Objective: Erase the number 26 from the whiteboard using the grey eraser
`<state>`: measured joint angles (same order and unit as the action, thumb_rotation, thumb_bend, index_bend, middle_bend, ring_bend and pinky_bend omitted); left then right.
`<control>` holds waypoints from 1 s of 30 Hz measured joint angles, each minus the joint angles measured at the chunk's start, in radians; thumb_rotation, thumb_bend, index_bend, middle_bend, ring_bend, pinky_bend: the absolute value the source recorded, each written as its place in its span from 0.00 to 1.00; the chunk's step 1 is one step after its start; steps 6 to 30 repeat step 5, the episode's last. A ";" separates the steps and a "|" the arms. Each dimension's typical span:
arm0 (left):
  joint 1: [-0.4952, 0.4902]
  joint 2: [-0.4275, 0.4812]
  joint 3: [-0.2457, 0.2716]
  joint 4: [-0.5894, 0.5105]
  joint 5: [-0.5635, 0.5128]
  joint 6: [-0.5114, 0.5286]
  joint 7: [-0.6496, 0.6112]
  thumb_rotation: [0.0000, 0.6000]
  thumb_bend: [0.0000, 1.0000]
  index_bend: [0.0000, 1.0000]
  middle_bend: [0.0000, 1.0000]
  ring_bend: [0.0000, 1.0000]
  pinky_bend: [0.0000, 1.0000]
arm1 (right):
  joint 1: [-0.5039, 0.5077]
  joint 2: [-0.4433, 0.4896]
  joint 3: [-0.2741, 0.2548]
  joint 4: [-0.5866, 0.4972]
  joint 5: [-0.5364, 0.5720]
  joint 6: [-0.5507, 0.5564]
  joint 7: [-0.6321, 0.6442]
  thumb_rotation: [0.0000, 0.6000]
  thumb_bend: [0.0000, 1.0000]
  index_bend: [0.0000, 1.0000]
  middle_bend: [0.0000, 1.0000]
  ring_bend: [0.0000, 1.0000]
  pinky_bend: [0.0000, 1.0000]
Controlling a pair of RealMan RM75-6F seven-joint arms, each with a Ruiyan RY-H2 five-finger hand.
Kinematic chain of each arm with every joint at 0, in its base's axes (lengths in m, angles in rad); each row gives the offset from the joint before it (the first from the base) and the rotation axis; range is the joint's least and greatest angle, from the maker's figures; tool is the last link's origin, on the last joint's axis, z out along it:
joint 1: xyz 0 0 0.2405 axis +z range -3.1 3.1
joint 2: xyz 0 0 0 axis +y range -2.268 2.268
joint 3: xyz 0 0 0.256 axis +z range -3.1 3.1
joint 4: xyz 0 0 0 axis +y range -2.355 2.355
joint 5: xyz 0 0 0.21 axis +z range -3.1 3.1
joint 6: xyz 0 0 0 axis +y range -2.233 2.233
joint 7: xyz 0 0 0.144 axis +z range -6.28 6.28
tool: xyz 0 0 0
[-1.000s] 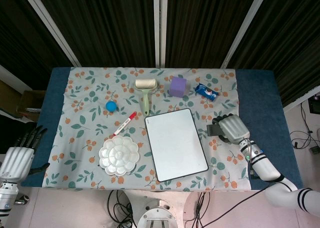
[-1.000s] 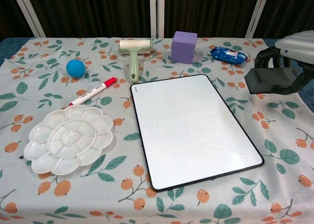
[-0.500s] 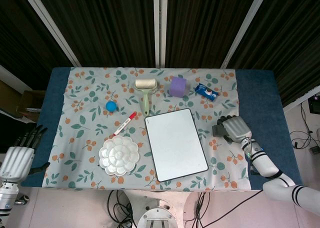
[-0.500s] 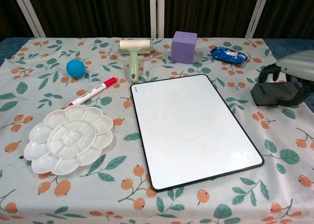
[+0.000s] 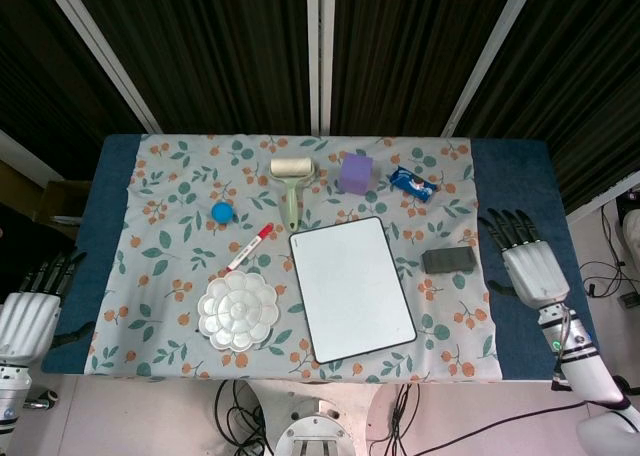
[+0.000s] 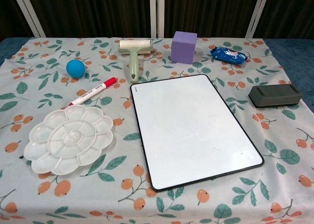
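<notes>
Check your right hand (image 5: 531, 272) first: it sits flat over the blue table edge, beyond the right side of the whiteboard (image 5: 351, 287), fingers spread apart and holding nothing. Your left hand (image 5: 27, 318) is at the far lower left, well away from the whiteboard and off the patterned cloth (image 5: 160, 276); its fingers are extended and apart, with nothing in them. Neither hand appears in the chest view.

Locate one grey eraser (image 5: 447, 260). It lies flat on the cloth to the right of the whiteboard, between the board and your right hand, touching neither. In the chest view it sits near the board's upper right corner.

Confirm one whiteboard, black-framed, slightly rotated on the cloth. Its surface reads blank white in both views; no digits are legible.

Count the remaining items relative to the whiteboard:
- One flower-shaped white paint palette (image 5: 237, 310), left of the board, near its lower half.
- One red-capped marker (image 5: 250, 247), just beyond the board's upper left corner.
- One blue ball (image 5: 222, 212), farther up and left.
- One green-handled roller (image 5: 292, 184), above the board's upper left corner.
- One purple cube (image 5: 355, 173), above the board's top edge.
- One blue packet (image 5: 413, 183), above and right of the board.
</notes>
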<state>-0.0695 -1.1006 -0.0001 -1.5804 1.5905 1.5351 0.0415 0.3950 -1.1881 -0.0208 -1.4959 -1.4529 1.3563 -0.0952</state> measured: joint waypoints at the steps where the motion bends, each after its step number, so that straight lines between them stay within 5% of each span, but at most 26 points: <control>1: 0.000 0.002 -0.001 -0.001 -0.002 0.000 0.001 1.00 0.00 0.03 0.05 0.04 0.18 | -0.028 0.011 -0.006 -0.011 -0.001 0.027 0.004 1.00 0.00 0.00 0.00 0.00 0.00; 5: -0.003 0.005 -0.011 -0.004 -0.010 0.001 0.005 1.00 0.00 0.03 0.05 0.04 0.18 | -0.142 0.035 -0.024 -0.029 0.010 0.120 0.018 1.00 0.00 0.00 0.00 0.00 0.00; 30: -0.003 0.005 -0.011 -0.004 -0.010 0.001 0.005 1.00 0.00 0.03 0.05 0.04 0.18 | -0.142 0.035 -0.024 -0.029 0.010 0.120 0.018 1.00 0.00 0.00 0.00 0.00 0.00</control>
